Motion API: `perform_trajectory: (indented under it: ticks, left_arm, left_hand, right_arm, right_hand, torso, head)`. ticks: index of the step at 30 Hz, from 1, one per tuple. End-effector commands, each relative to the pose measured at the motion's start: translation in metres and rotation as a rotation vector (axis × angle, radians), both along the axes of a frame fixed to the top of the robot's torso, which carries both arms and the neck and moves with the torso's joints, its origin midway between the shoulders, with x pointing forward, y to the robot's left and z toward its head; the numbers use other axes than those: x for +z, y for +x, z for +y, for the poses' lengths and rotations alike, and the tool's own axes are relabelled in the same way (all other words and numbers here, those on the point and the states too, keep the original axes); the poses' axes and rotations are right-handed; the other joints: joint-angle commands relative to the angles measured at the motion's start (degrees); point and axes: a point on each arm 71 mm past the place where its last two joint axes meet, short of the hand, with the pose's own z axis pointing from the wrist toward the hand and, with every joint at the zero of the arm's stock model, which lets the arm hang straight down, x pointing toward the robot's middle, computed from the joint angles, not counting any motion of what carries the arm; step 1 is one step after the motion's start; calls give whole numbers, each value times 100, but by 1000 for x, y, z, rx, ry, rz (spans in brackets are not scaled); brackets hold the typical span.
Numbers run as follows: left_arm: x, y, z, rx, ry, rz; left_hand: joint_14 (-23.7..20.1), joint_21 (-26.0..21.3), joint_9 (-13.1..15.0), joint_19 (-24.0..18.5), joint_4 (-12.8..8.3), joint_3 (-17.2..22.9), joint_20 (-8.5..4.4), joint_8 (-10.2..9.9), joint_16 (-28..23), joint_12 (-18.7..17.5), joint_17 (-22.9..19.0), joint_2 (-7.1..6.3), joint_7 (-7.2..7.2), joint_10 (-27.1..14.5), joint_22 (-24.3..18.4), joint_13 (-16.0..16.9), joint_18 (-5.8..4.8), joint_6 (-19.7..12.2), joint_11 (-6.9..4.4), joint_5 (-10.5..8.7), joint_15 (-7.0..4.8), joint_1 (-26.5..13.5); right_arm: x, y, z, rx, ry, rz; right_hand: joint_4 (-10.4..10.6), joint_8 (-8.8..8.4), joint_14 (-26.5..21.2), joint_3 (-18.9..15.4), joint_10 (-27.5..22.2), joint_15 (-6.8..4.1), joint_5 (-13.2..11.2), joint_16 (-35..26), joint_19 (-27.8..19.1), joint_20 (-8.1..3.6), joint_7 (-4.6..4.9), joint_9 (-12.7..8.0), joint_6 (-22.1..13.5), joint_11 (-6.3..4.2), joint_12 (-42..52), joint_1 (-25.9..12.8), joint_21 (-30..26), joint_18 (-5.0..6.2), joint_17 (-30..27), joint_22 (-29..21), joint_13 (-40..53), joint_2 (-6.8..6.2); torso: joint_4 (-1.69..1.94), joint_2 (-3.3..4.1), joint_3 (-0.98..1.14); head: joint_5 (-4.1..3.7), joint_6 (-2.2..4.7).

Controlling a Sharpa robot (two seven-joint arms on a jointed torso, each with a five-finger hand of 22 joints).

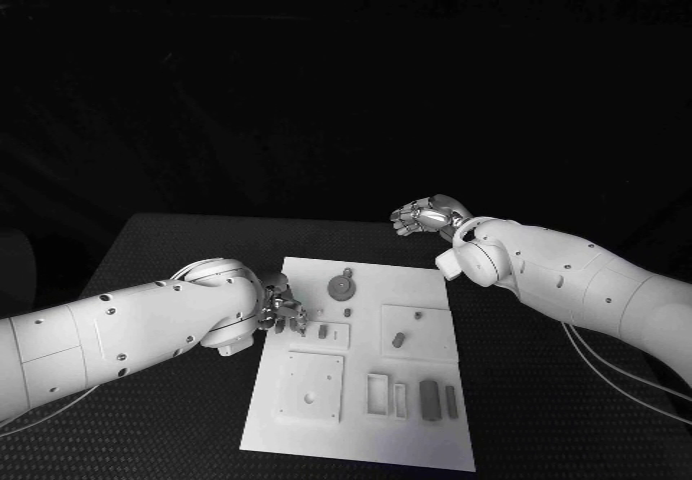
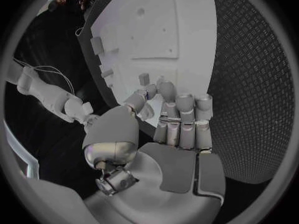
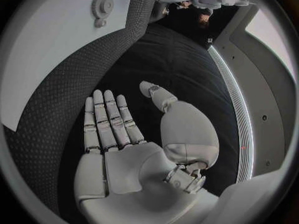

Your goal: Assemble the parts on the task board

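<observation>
At the task board's [image 1: 433, 290] left edge, the left hand [image 1: 283, 308] sits with fingers curled low over a small grey part [image 1: 323, 331]; whether anything is pinched cannot be told. The right hand [image 3: 134, 149] hovers beyond the board's far right corner, fingers spread wide and holding nothing. Risk: curled fingers may knock the part aside or shift the board, since contact is hidden from the head camera. The left wrist view shows the fingertips [image 2: 167, 89] close beside a small part [image 2: 144, 78] standing on the board, which the head view also shows.
</observation>
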Motion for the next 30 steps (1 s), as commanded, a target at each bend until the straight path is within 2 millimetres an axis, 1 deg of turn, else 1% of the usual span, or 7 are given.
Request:
perform_trajectory:
  ticks: [1,14,20,26,30]
  left_arm:
    - [-2,0,-2,-16,20,-15]
    - [-5,1,-6,-29,27,-17]
    - [-8,0,-6,-29,29,-12]
    - [-10,0,-6,-34,38,-2]
    - [-11,-1,-6,-44,50,10]
  left_hand:
    - [220,23,270,31,19,15,-635,375,20,27,6,62,-283,366,7,8,79,306,-326,15,-268,-5]
    - [221,31,271,37,21,17,-639,370,23,31,4,63,-283,364,12,13,81,307,-327,7,-272,-8]
    - [222,34,272,40,22,19,-640,368,24,32,3,63,-283,363,15,16,82,308,-327,4,-275,-9]
    - [222,37,273,42,22,20,-642,366,25,34,2,64,-284,362,17,18,83,309,-328,0,-277,-9]
    - [222,38,273,43,22,22,-643,365,26,35,1,65,-284,361,18,20,84,309,-328,-1,-278,-9]
  right_arm:
    - [1,0,2,12,-2,-11]
    - [1,-1,3,16,-1,-10]
    - [1,-1,3,17,0,-10]
    - [1,-1,3,17,0,-10]
    - [1,-1,3,17,0,-10]
  right_hand:
    - [-22,33,-52,-2,40,-4,28,29,-27,9,212,-7,-2,18,-23,-5,-19,-104,-6,9,7,-22]
    - [-20,34,-52,-1,41,-4,29,31,-26,9,212,-9,-3,18,-25,-6,-24,-104,-8,14,7,-21]
    - [-19,35,-53,-1,42,-4,29,31,-25,10,212,-10,-3,18,-26,-6,-26,-104,-9,16,7,-21]
    - [-19,35,-53,-1,42,-4,30,32,-25,10,212,-11,-3,18,-27,-7,-28,-104,-10,18,7,-20]
    - [-18,36,-53,-1,42,-4,30,32,-25,10,212,-12,-4,18,-27,-7,-29,-104,-10,19,7,-20]
  torso:
    - [-1,-2,6]
    - [-8,0,5]
    - [1,-2,7]
    - [-2,-1,2]
    - [-4,-3,7]
  head:
    - [-3,-6]
    - [-12,-16]
    - [-20,-28]
    - [-25,-32]
    - [-17,-43]
